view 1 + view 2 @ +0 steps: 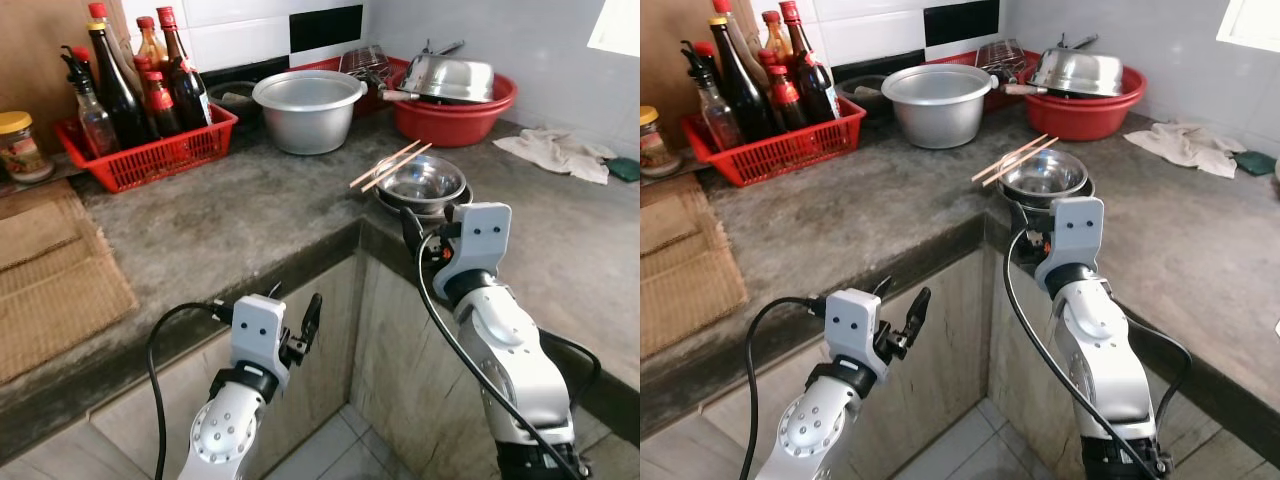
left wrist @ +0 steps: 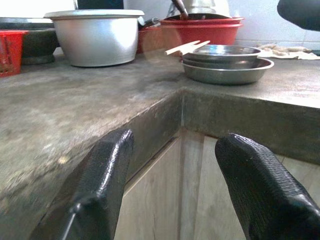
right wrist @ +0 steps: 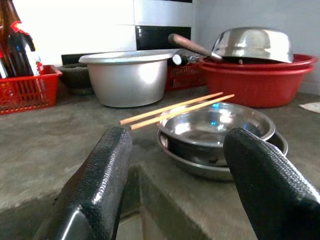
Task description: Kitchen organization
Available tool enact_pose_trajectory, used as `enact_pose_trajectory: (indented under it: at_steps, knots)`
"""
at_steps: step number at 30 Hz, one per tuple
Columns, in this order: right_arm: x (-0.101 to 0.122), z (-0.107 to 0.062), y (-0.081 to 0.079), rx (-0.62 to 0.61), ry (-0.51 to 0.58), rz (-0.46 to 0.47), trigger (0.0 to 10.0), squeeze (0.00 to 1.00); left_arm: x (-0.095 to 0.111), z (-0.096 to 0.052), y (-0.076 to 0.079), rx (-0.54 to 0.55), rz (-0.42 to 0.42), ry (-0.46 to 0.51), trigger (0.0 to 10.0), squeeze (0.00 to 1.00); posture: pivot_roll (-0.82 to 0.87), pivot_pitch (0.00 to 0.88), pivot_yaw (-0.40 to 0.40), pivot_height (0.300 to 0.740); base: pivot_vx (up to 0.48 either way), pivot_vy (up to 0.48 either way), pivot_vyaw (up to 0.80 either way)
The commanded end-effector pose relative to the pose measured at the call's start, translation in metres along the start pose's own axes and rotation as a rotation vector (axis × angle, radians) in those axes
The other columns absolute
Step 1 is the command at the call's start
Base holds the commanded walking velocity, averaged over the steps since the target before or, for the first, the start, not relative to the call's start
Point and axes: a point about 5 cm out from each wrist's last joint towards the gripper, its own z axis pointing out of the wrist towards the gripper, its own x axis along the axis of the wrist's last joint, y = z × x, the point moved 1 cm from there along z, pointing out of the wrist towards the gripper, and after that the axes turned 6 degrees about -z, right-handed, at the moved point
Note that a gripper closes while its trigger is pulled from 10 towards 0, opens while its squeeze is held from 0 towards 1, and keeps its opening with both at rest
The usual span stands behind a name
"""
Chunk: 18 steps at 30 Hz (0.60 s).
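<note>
Your right gripper [image 3: 172,185], fingers spread and empty, faces the stacked shiny steel bowls [image 3: 215,130] bearing two wooden chopsticks [image 3: 175,110] at the grey concrete counter's [image 1: 250,210] corner; your left gripper [image 2: 175,190] hangs open just short of the edge.

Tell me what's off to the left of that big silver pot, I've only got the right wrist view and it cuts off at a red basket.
Observer: The red basket holds several dark sauce bottles, standing upright.
Operator: Anything beyond the basket?
Observer: A jar with a yellow lid stands left of it, apart from the basket.
Operator: Where's my left claw?
Observer: The left claw is open, just short of the counter edge, in front of the cabinet.
Operator: And on the right side of the counter?
Observer: A crumpled pale cloth lies on the counter, right of the red basin.
</note>
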Motion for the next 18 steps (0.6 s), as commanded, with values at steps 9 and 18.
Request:
enact_pose_trajectory:
  at_steps: [9, 18]
  knots:
    - [0.013, 0.013, 0.004, 0.005, 0.029, -0.012, 10.0, 0.00, 0.002, 0.002, 0.001, 0.005, 0.004, 0.014, 10.0, 0.00, 0.09, 0.045, -0.028, 0.740, 0.341, 0.000, 0.00]
    - [0.018, 0.018, 0.007, 0.000, 0.043, -0.010, 10.0, 0.00, 0.002, 0.002, 0.001, 0.015, -0.011, 0.017, 10.0, 0.00, 0.09, 0.047, -0.029, 0.740, 0.060, 0.000, 0.00]
